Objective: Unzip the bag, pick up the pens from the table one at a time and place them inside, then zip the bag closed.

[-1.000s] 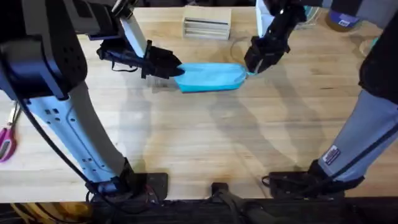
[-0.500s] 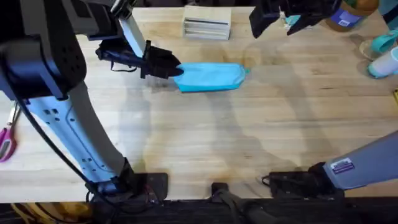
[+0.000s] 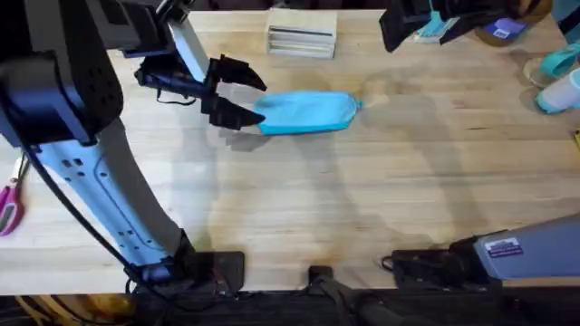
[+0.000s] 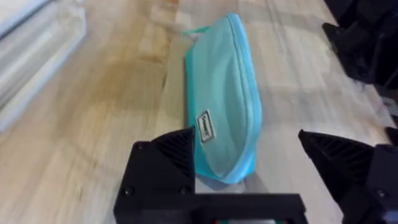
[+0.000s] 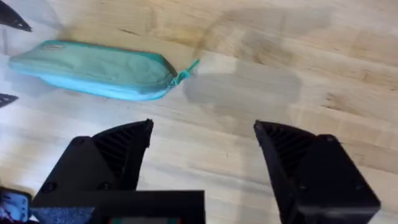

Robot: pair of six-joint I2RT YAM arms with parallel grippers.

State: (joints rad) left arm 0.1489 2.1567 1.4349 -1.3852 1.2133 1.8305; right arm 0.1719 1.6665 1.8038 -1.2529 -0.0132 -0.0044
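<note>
Bag (image 3: 306, 112) lies flat on the worktop (image 3: 362, 199), zipper closed, pull tab at its end toward the right arm; left tool (image 3: 237, 93) open, fingers spread at the bag's other end, not touching it; right tool (image 5: 202, 155) open, raised well above the worktop, apart from the bag; white box (image 3: 301, 40) sits behind the bag.

The wooden table (image 3: 362, 199) carries the bag (image 3: 308, 112) and a white box (image 3: 301, 40)
</note>
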